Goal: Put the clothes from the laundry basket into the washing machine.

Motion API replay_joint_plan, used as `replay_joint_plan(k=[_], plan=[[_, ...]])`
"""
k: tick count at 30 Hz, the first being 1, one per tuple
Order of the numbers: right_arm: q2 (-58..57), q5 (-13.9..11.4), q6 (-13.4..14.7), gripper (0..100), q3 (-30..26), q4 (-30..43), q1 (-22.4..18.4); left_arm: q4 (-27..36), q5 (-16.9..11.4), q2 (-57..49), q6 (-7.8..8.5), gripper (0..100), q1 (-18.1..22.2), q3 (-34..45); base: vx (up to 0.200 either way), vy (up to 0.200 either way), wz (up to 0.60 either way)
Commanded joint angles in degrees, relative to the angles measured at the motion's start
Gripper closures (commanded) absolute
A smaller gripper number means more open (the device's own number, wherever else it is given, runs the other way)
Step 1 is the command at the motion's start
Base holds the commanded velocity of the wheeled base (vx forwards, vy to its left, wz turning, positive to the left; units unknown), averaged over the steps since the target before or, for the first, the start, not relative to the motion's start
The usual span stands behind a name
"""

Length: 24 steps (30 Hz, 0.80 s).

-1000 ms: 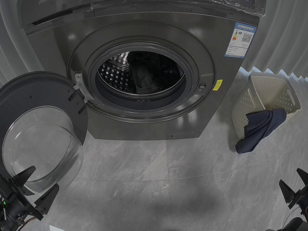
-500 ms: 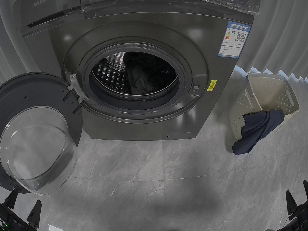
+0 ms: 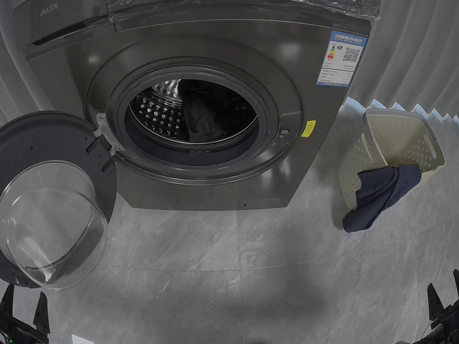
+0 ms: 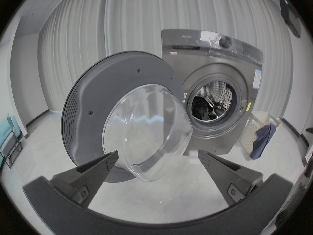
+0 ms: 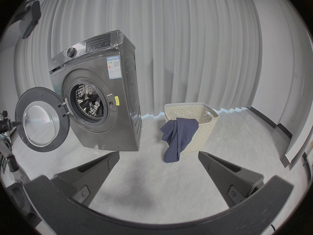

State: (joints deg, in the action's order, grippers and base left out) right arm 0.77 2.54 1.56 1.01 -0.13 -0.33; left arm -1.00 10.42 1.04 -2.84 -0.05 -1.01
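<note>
While looking down from the head view, seeing left gripper (image 3: 25, 306) at bottom-left corner, jaws spread wide, gripping nothing. Same for right gripper (image 3: 444, 302) at bottom-right corner: spread open, nothing gripped. Both low over grey marbled tile floor (image 3: 239, 263), well apart from machine and basket. Got dark grey front-loading washing machine (image 3: 205, 39) filling upper centre, round door with clear glass bowl (image 3: 48, 216) swung fully open at left edge, just above left gripper in frame. Spotting dark crumpled garment (image 3: 203, 113) inside steel drum (image 3: 153, 113), toward the back. Placing cream perforated plastic laundry basket (image 3: 406, 120) at right edge, on floor near machine's side. Noting navy blue cloth (image 3: 377, 192) draped over basket's near rim, part inside, lower end hanging outside down toward floor.
</note>
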Motion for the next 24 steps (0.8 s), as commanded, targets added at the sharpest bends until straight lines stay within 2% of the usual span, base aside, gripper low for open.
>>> replay_joint_plan(k=[1, 2, 3, 5, 6, 7, 10, 11, 17, 21, 23, 24], plan=[[-0.8, 0.0, -0.2, 0, -1.0, 0.0, 0.1, 2.2, -0.7, -0.6, 0.91, 0, -0.1, -0.7, 0.000, -0.200, 0.00], [-0.8, 0.0, -0.2, 0, -0.9, 0.0, 0.1, 2.1, -4.2, -0.6, 1.26, 0, -0.1, -0.8, 0.000, -0.200, 0.00], [-0.8, 0.0, -0.2, 0, -1.0, 0.0, 0.1, 2.1, -6.5, -0.6, 1.35, 0, -0.1, -0.8, 0.000, -0.200, 0.00], [-0.8, 0.0, -0.2, 0, -1.0, 0.0, 0.0, 2.2, -9.5, -0.6, 2.93, 0, -0.1, -0.8, 0.000, -0.200, 0.00], [-0.8, 0.0, -0.2, 0, -1.0, 0.0, 0.0, 2.5, -9.4, -0.6, 3.98, 0, -0.1, -0.9, 0.000, -0.200, 0.00], [-0.8, 0.0, -0.2, 0, -1.0, 0.0, 0.1, 2.8, -9.2, -0.8, 4.07, 0, 0.1, -1.1, 0.000, -0.200, 0.00], [-0.8, 0.0, -0.2, 0, -1.0, 0.0, 0.1, 2.9, -7.3, -0.7, 3.46, 0, 0.0, -1.1, 0.000, -0.200, 0.00], [-0.8, 0.0, -0.2, 0, -1.0, 0.0, 0.1, 2.9, -3.8, -0.8, 3.54, 0, 0.0, -1.0, 0.000, -0.200, 0.00], [-0.8, 0.0, -0.2, 0, -1.0, 0.0, 0.1, 2.8, -1.9, -0.9, 3.10, 0, 0.0, -1.0, 0.000, -0.200, 0.00], [-0.8, 0.0, -0.2, 0, -0.9, 0.0, 0.0, 1.7, 1.4, -0.9, 3.63, 0, 0.0, -0.5, 0.000, -0.200, 0.00], [-0.8, 0.0, -0.2, 0, -1.0, 0.0, 0.0, 1.6, 0.8, -0.9, 3.28, 0, 0.0, -0.5, -0.100, -0.200, 0.00], [-0.8, 0.0, -0.2, 0, -1.0, 0.0, 0.1, 1.8, -5.9, -0.9, 1.79, 0, -0.1, -0.2, -0.200, -0.200, 0.00]])
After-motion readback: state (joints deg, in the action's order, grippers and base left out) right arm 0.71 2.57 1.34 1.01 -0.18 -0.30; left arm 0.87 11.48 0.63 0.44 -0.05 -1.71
